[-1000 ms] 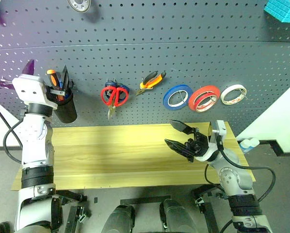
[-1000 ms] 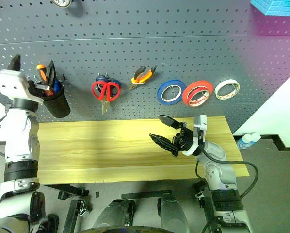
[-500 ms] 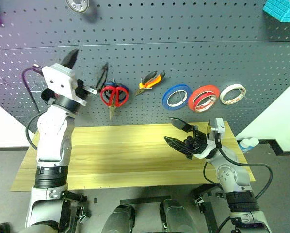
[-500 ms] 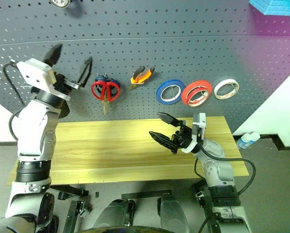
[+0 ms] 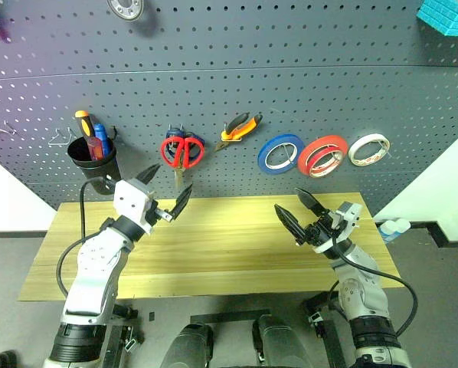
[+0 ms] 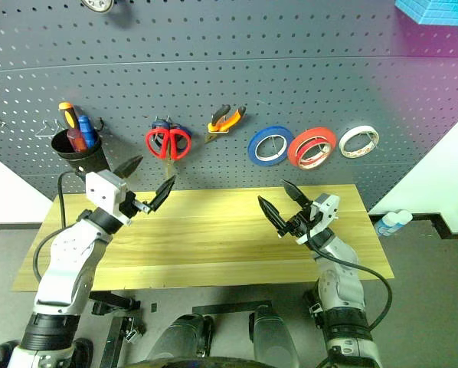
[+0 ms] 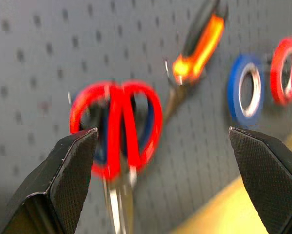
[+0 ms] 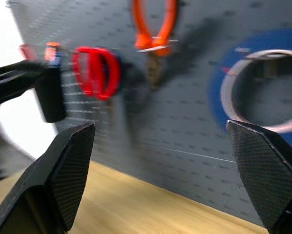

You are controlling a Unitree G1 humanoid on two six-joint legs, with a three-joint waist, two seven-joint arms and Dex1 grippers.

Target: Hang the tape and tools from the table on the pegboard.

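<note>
the left end effector (image 5: 162, 198) has come down from the black cup (image 5: 93, 162) at the left of the pegboard (image 5: 229, 92) and now hovers over the back-left edge of the wooden surface (image 5: 214, 241), its two fingers spread wide with nothing between them. the cup, which the arm partly hid a second ago, now hangs in plain sight on the board with screwdriver handles (image 5: 91, 138) standing in it: orange-and-black, red and blue. the right end effector (image 5: 296, 215) has shifted a little down and toward the right over the right part of the surface; its fingers also stand apart and hold nothing. the things on the board have not moved: the red-handled scissors (image 5: 181, 152) hang on a hook over a blue-handled pair, the pliers (image 5: 239, 127) with orange-and-black handles hang tilted just to their right, and further right sit the blue roll (image 5: 280, 152), the red tape (image 5: 322, 156) and a white roll (image 5: 369, 148) in a row. the left wrist view looks between open fingers at the scissors, pliers and blue roll.
</note>
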